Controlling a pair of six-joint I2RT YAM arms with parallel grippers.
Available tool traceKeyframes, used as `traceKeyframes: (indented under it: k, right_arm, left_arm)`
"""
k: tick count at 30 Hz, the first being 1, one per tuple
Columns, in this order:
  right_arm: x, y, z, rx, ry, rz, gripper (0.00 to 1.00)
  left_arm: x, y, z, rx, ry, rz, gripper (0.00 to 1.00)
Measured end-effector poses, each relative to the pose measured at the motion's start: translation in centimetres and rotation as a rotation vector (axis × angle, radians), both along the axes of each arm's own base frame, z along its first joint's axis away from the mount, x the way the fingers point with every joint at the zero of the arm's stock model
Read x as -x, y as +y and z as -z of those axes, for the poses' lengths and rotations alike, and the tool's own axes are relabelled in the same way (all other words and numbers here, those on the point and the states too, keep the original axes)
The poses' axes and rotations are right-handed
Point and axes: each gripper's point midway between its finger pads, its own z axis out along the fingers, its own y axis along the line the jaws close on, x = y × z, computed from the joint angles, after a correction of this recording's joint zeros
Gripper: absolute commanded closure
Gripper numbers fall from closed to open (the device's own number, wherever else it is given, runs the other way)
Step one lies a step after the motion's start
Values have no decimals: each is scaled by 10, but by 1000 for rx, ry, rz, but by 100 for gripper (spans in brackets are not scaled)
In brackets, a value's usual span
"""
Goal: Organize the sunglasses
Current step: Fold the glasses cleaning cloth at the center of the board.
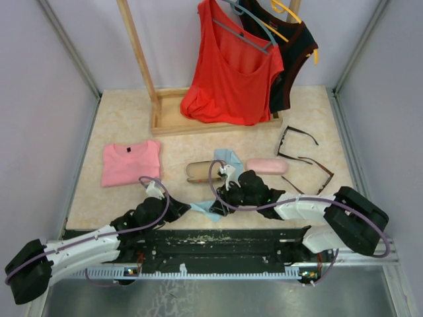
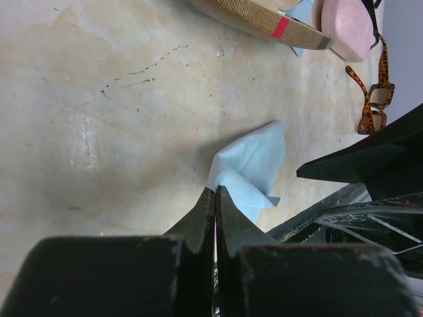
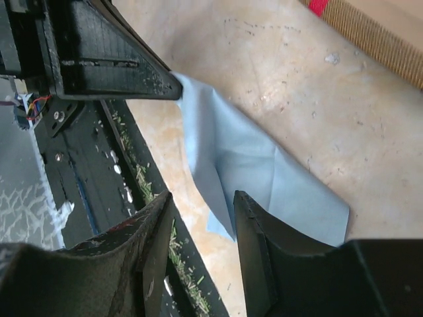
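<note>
A corner of the blue cloth [image 3: 244, 158] was clenched in the left hand [image 2: 215, 198], seemingly for lens wiping; the right hand [image 3: 201, 205] was released astride its edge. The black sunglasses [image 1: 285, 140] and brown sunglasses [image 1: 324, 173] were found untouched at centre right of the top view.

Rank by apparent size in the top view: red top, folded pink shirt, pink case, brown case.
1. red top
2. folded pink shirt
3. pink case and brown case: about alike, so unranked.
</note>
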Motion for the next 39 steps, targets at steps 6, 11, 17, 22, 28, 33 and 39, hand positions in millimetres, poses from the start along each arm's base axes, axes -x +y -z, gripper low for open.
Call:
traceKeyframes:
  k: [6, 11, 17, 22, 28, 33, 39]
  right_arm:
    - [-5, 7, -1, 4, -45, -43, 59]
    - [0, 5, 14, 42, -27, -77, 61]
    - [7, 5, 21, 53, -2, -108, 64]
    - [9, 4, 24, 60, 10, -115, 65]
    - [7, 3, 26, 70, -2, -112, 68]
    - [8, 0, 30, 88, 2, -109, 69]
    - [9, -6, 36, 111, 7, -102, 69]
  left_arm:
    - [0, 0, 0, 0, 1, 0, 100]
    - [0, 0, 1, -1, 2, 0, 100]
    - [0, 0, 1, -2, 3, -1, 100]
    - [0, 0, 1, -2, 3, -1, 100]
    - [0, 0, 1, -2, 4, 0, 100]
    - [1, 1, 4, -12, 11, 0, 100]
    - [1, 1, 5, -16, 14, 0, 100]
